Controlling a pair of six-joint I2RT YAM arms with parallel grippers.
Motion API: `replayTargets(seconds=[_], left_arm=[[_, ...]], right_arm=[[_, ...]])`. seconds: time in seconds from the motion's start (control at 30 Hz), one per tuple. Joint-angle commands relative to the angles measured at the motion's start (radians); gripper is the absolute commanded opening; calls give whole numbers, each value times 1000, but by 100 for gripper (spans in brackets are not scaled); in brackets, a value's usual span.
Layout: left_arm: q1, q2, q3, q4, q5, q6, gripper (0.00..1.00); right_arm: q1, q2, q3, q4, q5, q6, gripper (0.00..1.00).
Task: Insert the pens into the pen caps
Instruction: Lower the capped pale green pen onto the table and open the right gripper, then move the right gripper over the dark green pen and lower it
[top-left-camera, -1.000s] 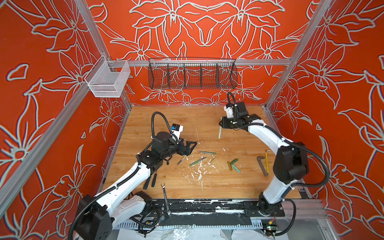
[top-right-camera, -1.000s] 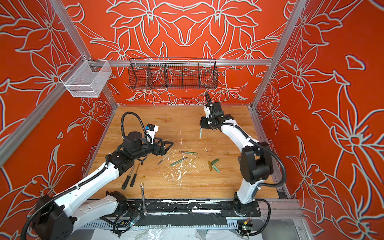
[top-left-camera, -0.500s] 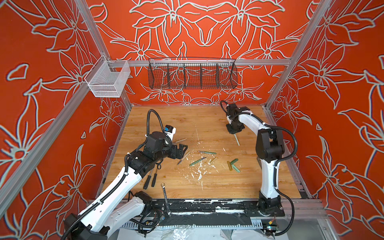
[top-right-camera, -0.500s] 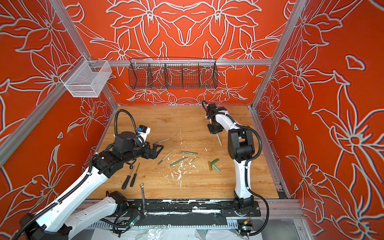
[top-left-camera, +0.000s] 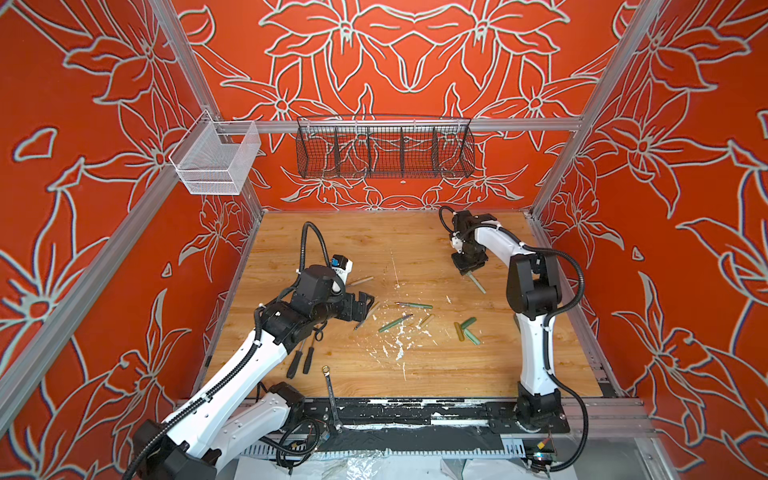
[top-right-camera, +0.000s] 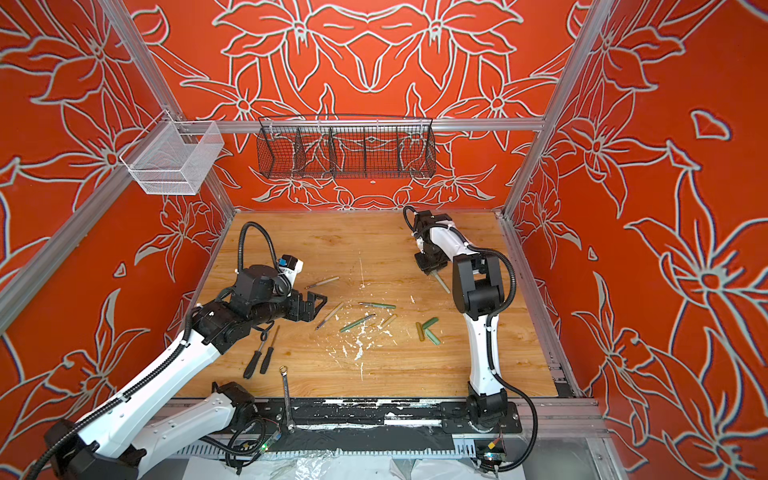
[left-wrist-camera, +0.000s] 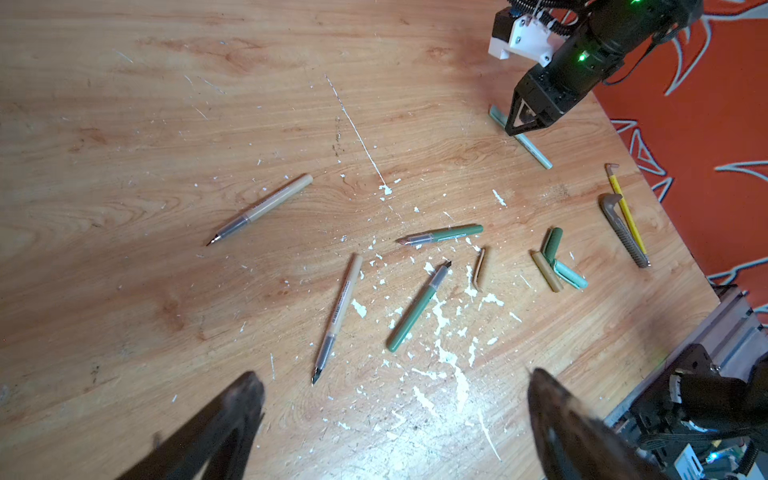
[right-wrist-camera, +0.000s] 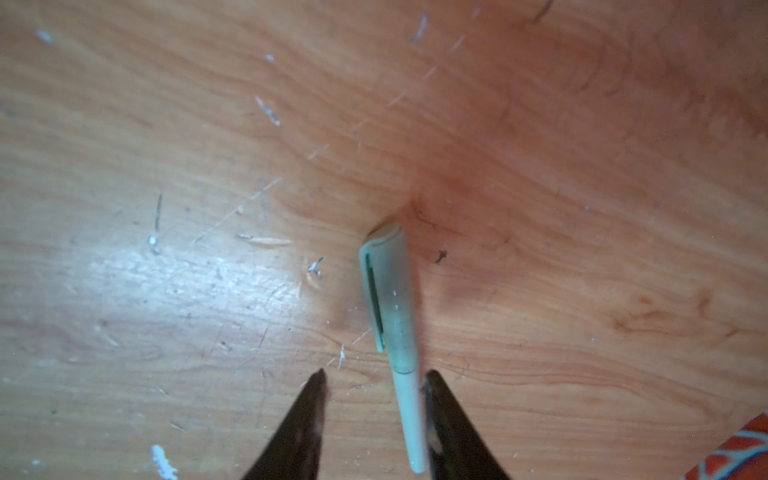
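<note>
My right gripper (right-wrist-camera: 374, 378) is open low over the back right of the table (top-left-camera: 415, 374). A pale green capped pen (right-wrist-camera: 392, 307) lies between its fingers, close against one of them. Both top views show that pen (top-left-camera: 478, 283) (top-right-camera: 443, 283) on the wood. My left gripper (left-wrist-camera: 392, 376) hangs wide open and empty over the table's left middle (top-left-camera: 365, 305). Ahead of it lie two beige pens (left-wrist-camera: 266, 210) (left-wrist-camera: 338, 316) and two green pens (left-wrist-camera: 442, 235) (left-wrist-camera: 417, 309). A beige pen cap (left-wrist-camera: 478, 270) and three clustered pen caps (left-wrist-camera: 555, 266) lie further right.
Two black-handled screwdrivers (top-left-camera: 301, 359) and a silver wrench (top-left-camera: 332, 395) lie near the front left. A yellow stick (left-wrist-camera: 625, 212) and a grey tool (left-wrist-camera: 623, 232) lie by the right wall. A black wire basket (top-left-camera: 384, 149) and a white basket (top-left-camera: 216, 160) hang on the walls.
The right gripper swung round and came down to the table with the capped pen, then opened its jaws, so the pen now lies loose. The left gripper drew back slightly leftward.
</note>
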Motion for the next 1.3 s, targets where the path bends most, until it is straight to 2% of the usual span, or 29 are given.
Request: replayTargets(seconds=[0.0,0.13,0.23,0.5,0.67,0.83,0.93,1.07,1.27], left_arm=[[2,20,-3,27,17,-20,97],[2,27,3,26,-23,-32,97],[4,25,0,28,-59,-38,97],[17,22,-9,75,-91,-45,97],[25,31,-5,114,-102,-47,97],[31,79,7,106,-124,-82,97],[32,87,16,81,-121,-84,97],[33,70,4,66,-127,-90,97],[43,47,-10,46,-144,-98,97]], right_arm=[[-2,-62,-13,-30,-24,-4,56],[-2,-169,-104,7,-38,44,69],[1,-284,-220,70,-90,90,76],[75,-619,-618,200,-171,239,77],[150,-742,-789,271,-209,324,77],[236,-775,-889,441,-316,412,76],[285,-769,-904,547,-328,442,74],[322,-697,-853,596,-352,397,73],[359,-523,-688,506,-339,260,69]])
